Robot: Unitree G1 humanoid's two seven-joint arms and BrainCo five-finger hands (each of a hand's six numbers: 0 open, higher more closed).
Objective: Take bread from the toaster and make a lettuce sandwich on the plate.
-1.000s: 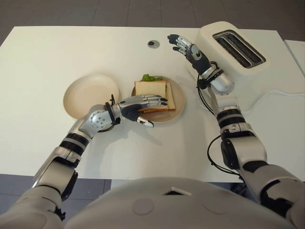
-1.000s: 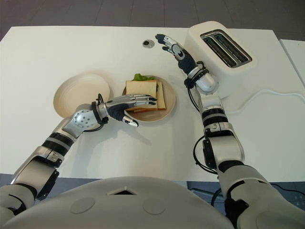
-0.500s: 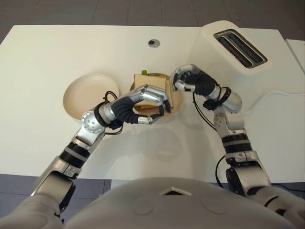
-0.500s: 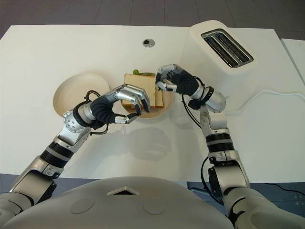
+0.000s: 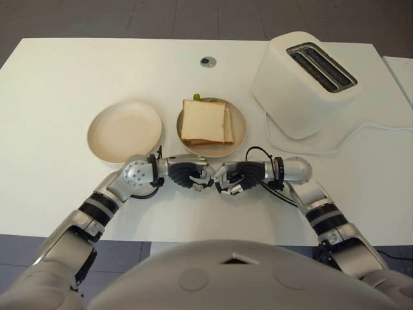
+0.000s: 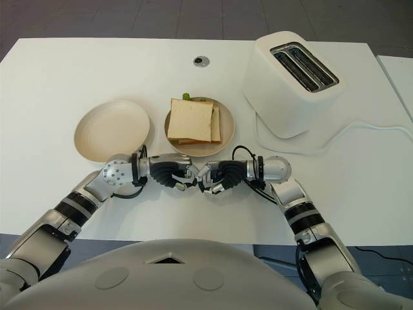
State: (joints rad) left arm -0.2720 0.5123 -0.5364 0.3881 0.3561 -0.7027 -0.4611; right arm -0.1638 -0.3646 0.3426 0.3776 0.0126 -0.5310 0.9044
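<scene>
A stacked sandwich [image 5: 205,121] of bread slices with a bit of green lettuce [image 5: 197,98] peeking out at the back lies on the tan plate [image 5: 238,139] in the middle of the table. The white toaster [image 5: 303,84] stands at the back right, both slots showing no bread. My left hand [image 5: 188,173] and right hand [image 5: 236,177] move low over the table just in front of the plate, knuckles facing each other and nearly touching. Both hands have their fingers curled and hold nothing.
A second, bare cream plate [image 5: 124,130] sits left of the sandwich plate. The toaster's white cable [image 5: 361,132] loops to the right edge. A small round metal fitting [image 5: 207,62] is set in the tabletop at the back.
Both hands have drawn back from the sandwich and dropped low over the table in front of the plate, fingers curled. The right hand earlier came down from beside the toaster.
</scene>
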